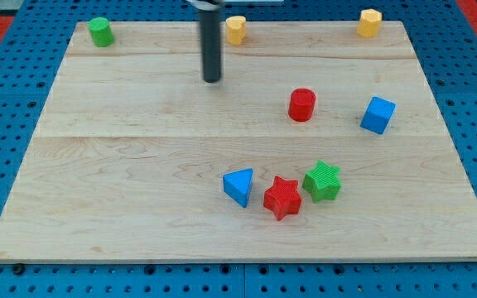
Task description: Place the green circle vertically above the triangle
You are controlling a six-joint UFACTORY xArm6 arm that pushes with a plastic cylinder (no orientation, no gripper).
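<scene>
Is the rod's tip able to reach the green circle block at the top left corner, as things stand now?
Probably yes. My tip stands to the view's right of the green circle block, and only bare wooden board lies between them. The nearest yellow block sits on the tip's other side.

My rod (213,41) is a plain straight cylinder, dark grey to near black, smooth w/ a dull sheen down one side & no markings, screws or cables visible. Same width top to bottom, ending in my tip (213,80), a flat blunt end. Upper end meets a wider light grey mount, cut off by view's top edge
</scene>
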